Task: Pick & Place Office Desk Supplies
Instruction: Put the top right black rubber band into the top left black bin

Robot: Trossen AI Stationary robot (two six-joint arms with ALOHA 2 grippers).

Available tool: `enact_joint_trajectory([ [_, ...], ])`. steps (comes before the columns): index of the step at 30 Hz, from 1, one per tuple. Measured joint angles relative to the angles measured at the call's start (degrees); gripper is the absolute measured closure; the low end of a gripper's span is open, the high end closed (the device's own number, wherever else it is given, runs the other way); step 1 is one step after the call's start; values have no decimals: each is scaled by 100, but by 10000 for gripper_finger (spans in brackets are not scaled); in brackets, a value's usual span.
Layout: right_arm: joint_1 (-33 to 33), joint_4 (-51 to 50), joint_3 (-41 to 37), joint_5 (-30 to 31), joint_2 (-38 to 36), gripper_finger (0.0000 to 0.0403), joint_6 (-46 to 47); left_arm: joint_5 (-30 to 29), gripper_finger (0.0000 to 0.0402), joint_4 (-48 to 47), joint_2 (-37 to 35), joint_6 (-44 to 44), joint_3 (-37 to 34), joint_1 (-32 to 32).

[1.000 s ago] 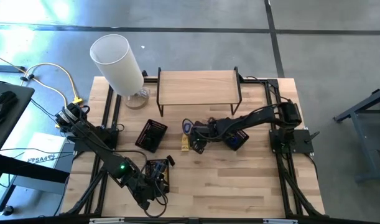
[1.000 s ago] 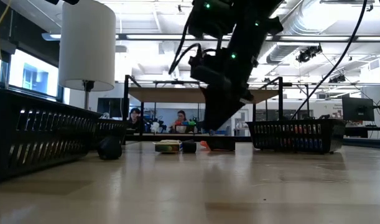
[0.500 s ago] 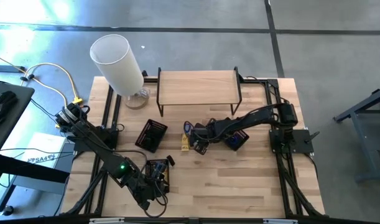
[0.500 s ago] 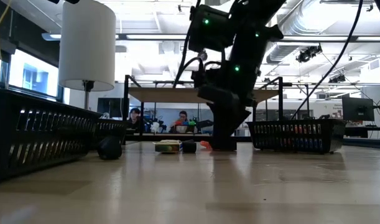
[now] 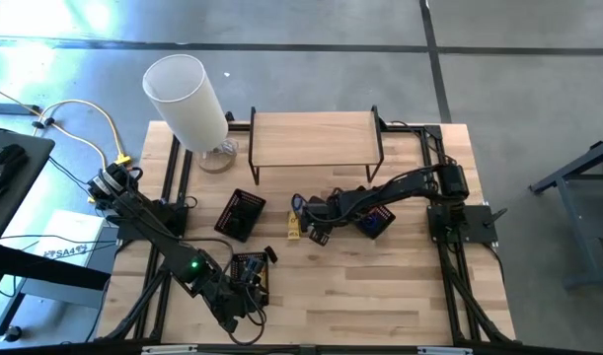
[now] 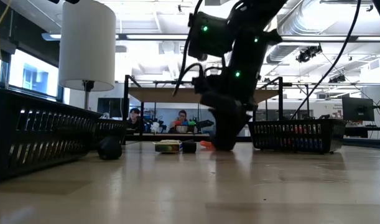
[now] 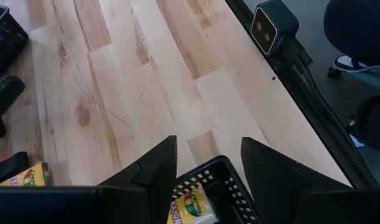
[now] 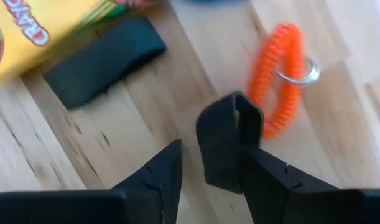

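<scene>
Your work surface is a pale wooden table (image 5: pixel 380 286) on a grey concrete floor; a big white cylinder (image 5: pixel 188 99) stands at its far left corner, a low wooden shelf (image 5: pixel 316 138) along the far edge. Looking level across the table, you see an open workshop with ceiling ducts and two people seated far behind. Your right gripper (image 8: pixel 205 165) is low over the middle of the table, fingers apart and straddling a small black clip (image 8: pixel 230 146) standing upright between them; I cannot tell whether they grip it. Just beyond it lies an orange coiled band (image 8: pixel 280 74) with a metal ring, its long axis running away from the gripper. A yellow crayon packet (image 8: pixel 40 31) and a flat black piece (image 8: pixel 106 59) lie near, both slanted. Your left gripper (image 7: pixel 208 165) hovers released above a black basket (image 7: pixel 230 186) at the near left, with a yellow packet inside.
</scene>
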Motion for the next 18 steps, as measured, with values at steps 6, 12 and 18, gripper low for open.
enact_joint_trajectory([
  [6,-11,5,16,17,93,266,2,-1,229,21,0,0,0,0],
  [12,-9,-9,12,6,100,291,2,-1,229,34,0,1,0,0],
  [18,57,-1,7,-12,109,377,-307,-1,229,33,0,2,0,0],
])
